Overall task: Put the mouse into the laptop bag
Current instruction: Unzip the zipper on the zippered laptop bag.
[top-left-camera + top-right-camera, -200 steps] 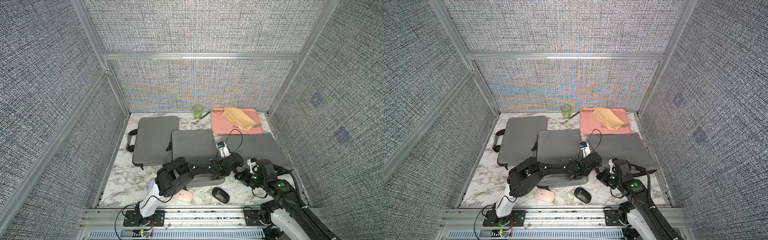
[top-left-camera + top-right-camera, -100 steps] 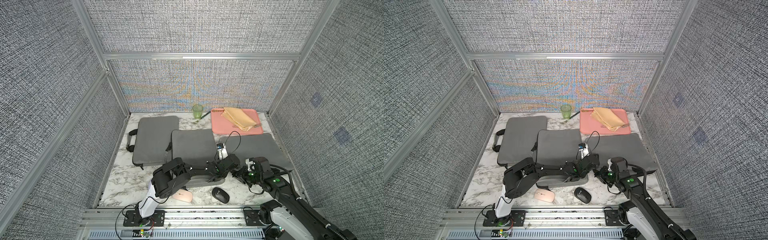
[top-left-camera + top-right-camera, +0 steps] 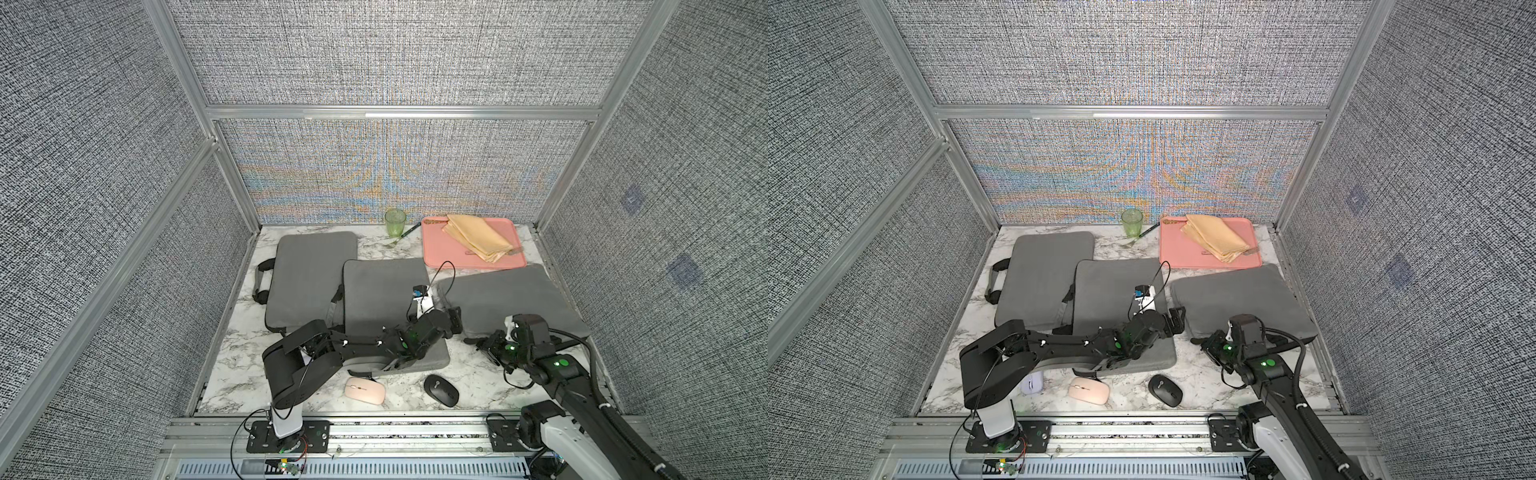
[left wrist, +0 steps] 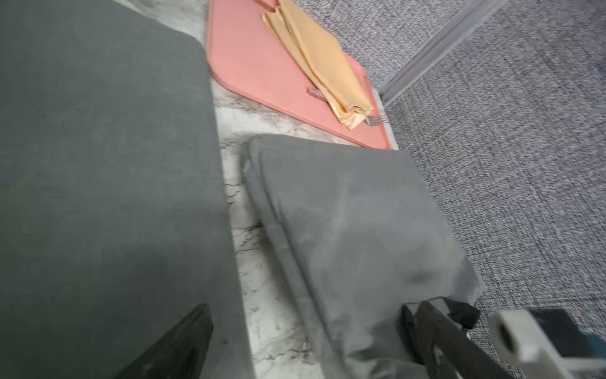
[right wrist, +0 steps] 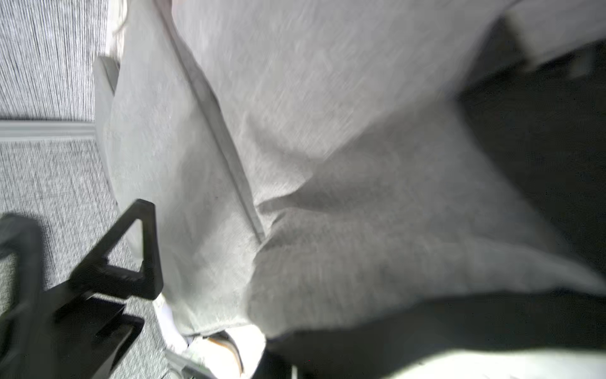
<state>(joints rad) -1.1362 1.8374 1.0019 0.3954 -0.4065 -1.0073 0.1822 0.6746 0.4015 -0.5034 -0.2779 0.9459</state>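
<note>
Both top views are showing the left gripper [image 3: 1176,318] hanging over the gap between the middle laptop bag [image 3: 386,299] and the right laptop bag [image 3: 511,297]. Only the left wrist view is making its state plain. There its two black fingers [image 4: 183,344] are standing wide apart, one over each bag, with the marble table [image 4: 259,295] showing in the gap. The right gripper [image 3: 476,341] is resting at the near edge of the right laptop bag with its jaws closed tight. The right wrist view is giving only blurred, creased grey fabric close up, so I cannot tell whether it is pinching anything. That view is also catching a black triangular finger [image 5: 144,256] of the left gripper just beside the bag's edge. The mice are showing only from above, all lying outside the bags on the table's front strip. The pink mouse [image 3: 365,390] and the black mouse [image 3: 441,390] are appearing in both top views. The lilac mouse [image 3: 1032,382] is peeping out beside the left arm in a top view, while in a top view the left arm [image 3: 299,365] is covering that spot. The left wrist view is also taking in the pink tray [image 4: 262,72] and its folded yellow napkin [image 4: 321,59] beyond the right bag.
</note>
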